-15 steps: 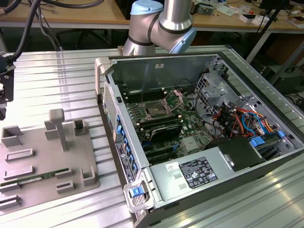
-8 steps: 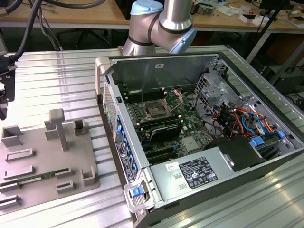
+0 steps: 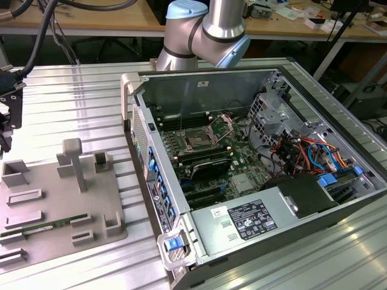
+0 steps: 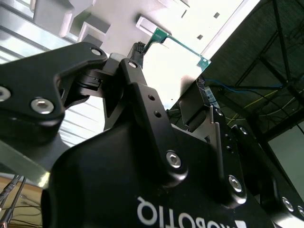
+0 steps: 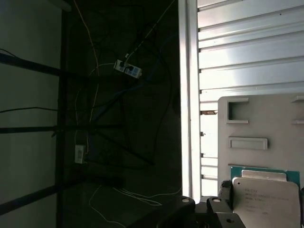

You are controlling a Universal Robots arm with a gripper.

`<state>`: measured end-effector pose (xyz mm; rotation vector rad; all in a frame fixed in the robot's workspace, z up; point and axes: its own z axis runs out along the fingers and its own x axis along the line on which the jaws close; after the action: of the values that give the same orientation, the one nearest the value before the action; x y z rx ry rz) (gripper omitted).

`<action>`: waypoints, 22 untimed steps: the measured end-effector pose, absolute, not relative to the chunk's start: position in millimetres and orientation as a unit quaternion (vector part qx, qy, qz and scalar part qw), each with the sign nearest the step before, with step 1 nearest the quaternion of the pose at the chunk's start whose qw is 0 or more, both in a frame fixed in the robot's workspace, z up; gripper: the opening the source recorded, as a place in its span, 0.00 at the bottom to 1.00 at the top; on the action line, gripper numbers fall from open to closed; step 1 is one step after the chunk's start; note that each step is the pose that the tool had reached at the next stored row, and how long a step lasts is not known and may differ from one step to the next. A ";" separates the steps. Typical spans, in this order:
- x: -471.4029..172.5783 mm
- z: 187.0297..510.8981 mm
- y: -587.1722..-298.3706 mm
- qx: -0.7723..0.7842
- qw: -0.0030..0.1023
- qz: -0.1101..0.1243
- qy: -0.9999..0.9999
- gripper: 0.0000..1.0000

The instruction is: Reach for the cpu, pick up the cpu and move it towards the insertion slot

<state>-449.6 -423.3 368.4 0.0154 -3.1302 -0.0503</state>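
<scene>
cpu [image 5: 266,195]: location and tool state

1. In the first wrist view, find the cpu directly ahead of the gripper. You see its silvery top and thin green rim in front of the grey tray [image 5: 256,118]. It is lifted off the tray.

2. In the second wrist view, check the gripper [image 4: 166,78]. Its black linkage stands around the washed-out square of the cpu, and one green corner shows just beside it. The tool is clamped on the cpu.

3. In the first wrist view, note the ribbed metal table [image 5: 247,57] beyond the tray. Its edge runs close to the cpu, with dark floor and loose cables past it.

4. In the exterior view, start at the near side. The tray lies on the table at the exterior view's left, with the long green memory stick [image 3: 36,228] in one of its near recesses.

5. Just to the exterior view's right of the tray lies the open computer case [image 3: 181,254].

6. Farther in, on the green motherboard [image 3: 242,163], locate the insertion slot [image 3: 199,140]. It is a dark square socket with a shiny frame, and no chip is seated in it. The tray lies outside the case, apart from the slot.

7. At the far side, the robot arm [image 3: 208,30] rises behind the case.
</scene>
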 end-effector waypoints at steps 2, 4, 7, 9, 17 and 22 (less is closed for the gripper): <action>-449.4 368.5 -423.3 0.005 0.006 -0.016 -1.000 0.55; -449.4 368.4 -423.3 0.005 0.005 -0.016 -1.000 0.55; -449.4 368.5 -423.3 0.005 0.006 -0.016 -1.000 0.55; -449.4 368.5 -423.3 0.005 0.006 -0.016 -1.000 0.55; -449.4 375.9 -423.3 0.005 0.006 -0.016 -1.000 0.55; -447.6 381.5 -423.3 0.005 0.005 -0.016 -1.000 0.55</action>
<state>-447.6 -423.3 381.5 0.0155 -3.1302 -0.0497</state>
